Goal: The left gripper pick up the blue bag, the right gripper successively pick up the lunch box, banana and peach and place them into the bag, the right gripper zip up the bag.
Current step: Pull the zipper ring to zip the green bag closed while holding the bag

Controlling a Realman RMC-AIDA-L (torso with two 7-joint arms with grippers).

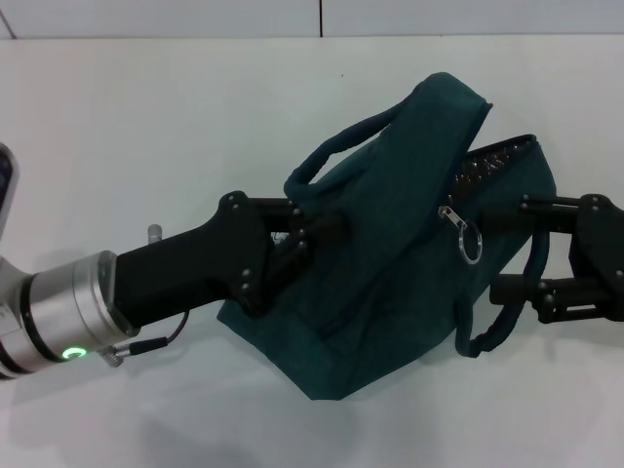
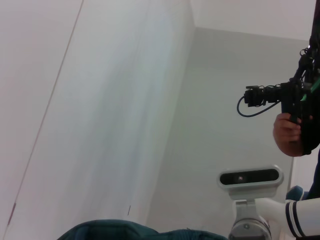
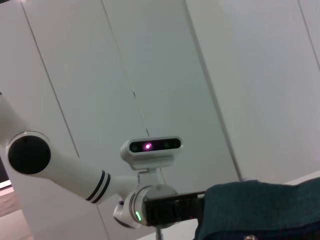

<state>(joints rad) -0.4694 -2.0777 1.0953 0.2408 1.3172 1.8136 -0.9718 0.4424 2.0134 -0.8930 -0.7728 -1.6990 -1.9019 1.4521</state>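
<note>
Held up above the white table (image 1: 117, 146): the blue bag (image 1: 390, 283), mouth partly unzipped, no lunch box, banana or peach visible. Clamped on the bag's side fabric below the handle: the left gripper (image 1: 310, 237), jaws together. Flanking the far end, jaws apart: the right gripper (image 1: 505, 253), one finger level with the zipper pull ring (image 1: 470, 242). Probably zipping: pinch the ring squarely, pull along the teeth, left holding taut.

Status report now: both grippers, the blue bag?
Left gripper clamped on blue bag. Right gripper open beside zipper ring. Nothing blocking.
</note>
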